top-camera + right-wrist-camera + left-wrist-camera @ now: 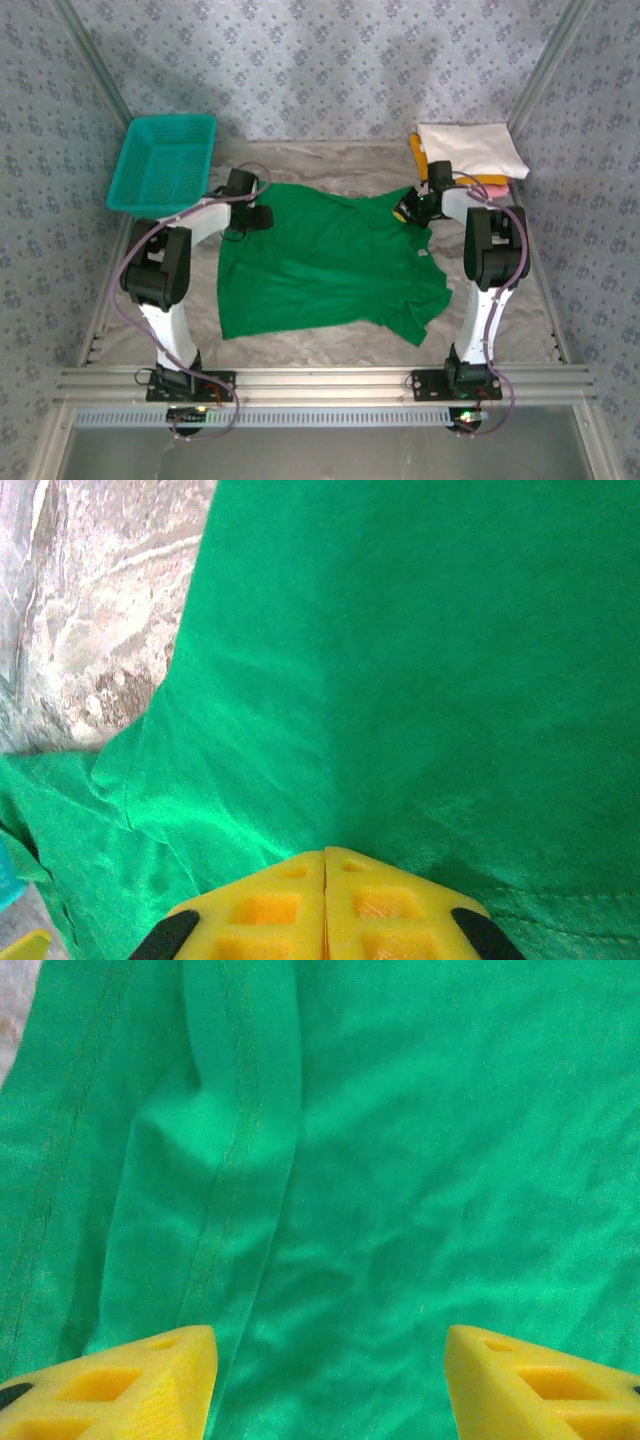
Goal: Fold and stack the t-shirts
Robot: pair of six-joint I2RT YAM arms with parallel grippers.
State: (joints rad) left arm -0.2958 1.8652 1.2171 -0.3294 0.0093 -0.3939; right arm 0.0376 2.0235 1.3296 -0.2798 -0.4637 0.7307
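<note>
A bright green t-shirt [320, 265] lies spread and rumpled across the middle of the marbled tabletop [330, 345], seen from above with two robot arms reaching over it. The left pincer [258, 216] hangs at the shirt's 10 o'clock corner. In the left wrist view its yellow fingers [150, 1380] stand well apart above a long fold in the cloth. The right pincer [407, 212] sits at the shirt's 2 o'clock edge. Its fingers [270, 910] are pressed together with their tips against the green fabric; whether a pinch of cloth is caught between them cannot be told. At 2 o'clock on the tabletop rests a pile of folded shirts, with a white one [470, 150] on top, an orange-yellow one [418, 155] below it, and a pink one [497, 186] peeping out underneath. A teal mesh basket [170, 120] leans tilted at 10 o'clock. A small pale tag [422, 254] near the shirt's right side is too small to read.
</note>
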